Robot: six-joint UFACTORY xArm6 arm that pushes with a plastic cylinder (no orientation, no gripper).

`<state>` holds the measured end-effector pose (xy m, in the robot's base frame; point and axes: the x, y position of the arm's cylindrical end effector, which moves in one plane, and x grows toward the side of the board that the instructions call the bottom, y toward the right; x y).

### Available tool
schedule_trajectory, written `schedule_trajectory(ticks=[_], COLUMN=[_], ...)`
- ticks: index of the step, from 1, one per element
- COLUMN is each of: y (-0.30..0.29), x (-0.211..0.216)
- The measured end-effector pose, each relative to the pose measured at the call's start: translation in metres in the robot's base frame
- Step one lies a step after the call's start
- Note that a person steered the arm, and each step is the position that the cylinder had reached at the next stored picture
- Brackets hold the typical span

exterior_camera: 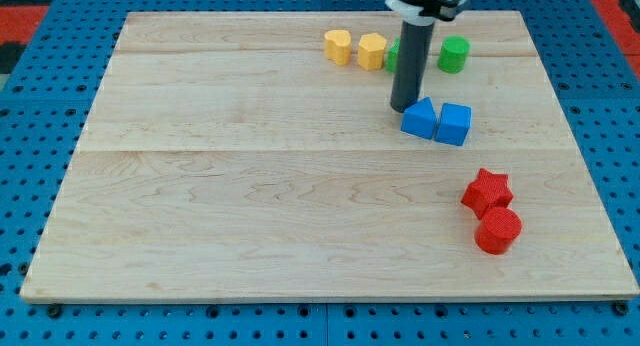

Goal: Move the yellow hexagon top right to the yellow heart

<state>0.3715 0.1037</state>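
Note:
The yellow heart lies near the view's top, right of centre. The yellow hexagon sits just to its right, almost touching it. My tip stands on the board below and right of the hexagon, at the upper left edge of the blue triangular block. The rod rises from there to the view's top and partly hides a green block behind it.
A blue cube sits right of the blue triangular block. A green cylinder is at the top right. A red star and a red cylinder lie at the lower right. The wooden board rests on a blue perforated surface.

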Motion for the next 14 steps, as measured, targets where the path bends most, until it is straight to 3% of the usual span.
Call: schedule_trajectory(ticks=[2, 5, 9, 11, 12, 14], y=[-0.039, -0.067, -0.037, 0.027, -0.018, -0.183], x=[-0.059, -0.100, -0.089, -0.106, -0.134, -0.099])
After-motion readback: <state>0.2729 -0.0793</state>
